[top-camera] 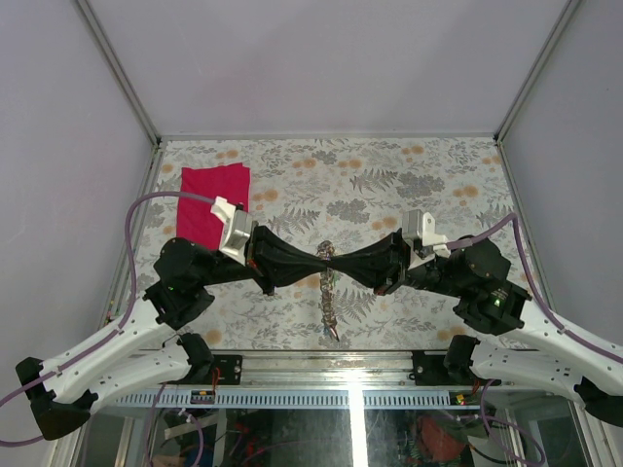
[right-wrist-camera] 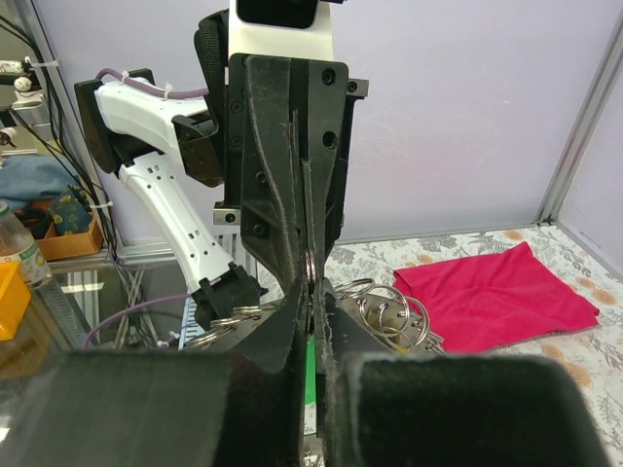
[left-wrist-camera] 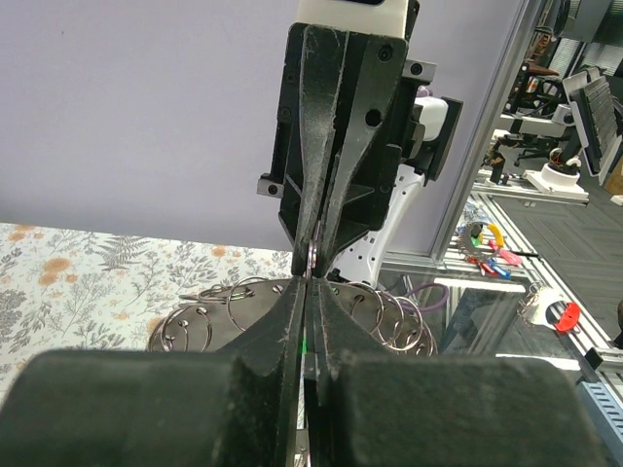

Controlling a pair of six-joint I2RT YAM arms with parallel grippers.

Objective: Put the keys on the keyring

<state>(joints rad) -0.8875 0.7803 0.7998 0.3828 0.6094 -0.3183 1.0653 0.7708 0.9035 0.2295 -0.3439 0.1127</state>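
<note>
Left hand (top-camera: pixel 317 260): fingers pressed together, pinching the keyring (left-wrist-camera: pixel 311 259) by its thin edge.
Right hand (top-camera: pixel 335 260): fingers pressed together too, pinching the same keyring from the other side. The two hands meet tip to tip.
Keyring: held up between the two hands, over the middle of the bench (top-camera: pixel 419 195).
Bunch (top-camera: pixel 329 302): a string of wire loops hangs from the pinch toward the front of the bench. I cannot tell if its end touches.
Keys: too small to pick out in the bunch, so I cannot tell which are on.
Step now: my guess is that the left hand is passing the keyring to the right hand.
How to do it well: the right hand should hold firm before the left lets go. Do not pull hard, or the thin metal may slip out. Keep the bunch low so it does not swing.
Bench top: a flat sheet with leaves and orange flowers on it.
Cloth (right-wrist-camera: pixel 496 292): red, lying flat at the far left, well apart from the hands.
Room: pale walls on three sides, with metal posts (top-camera: pixel 117 68) in the corners.
</note>
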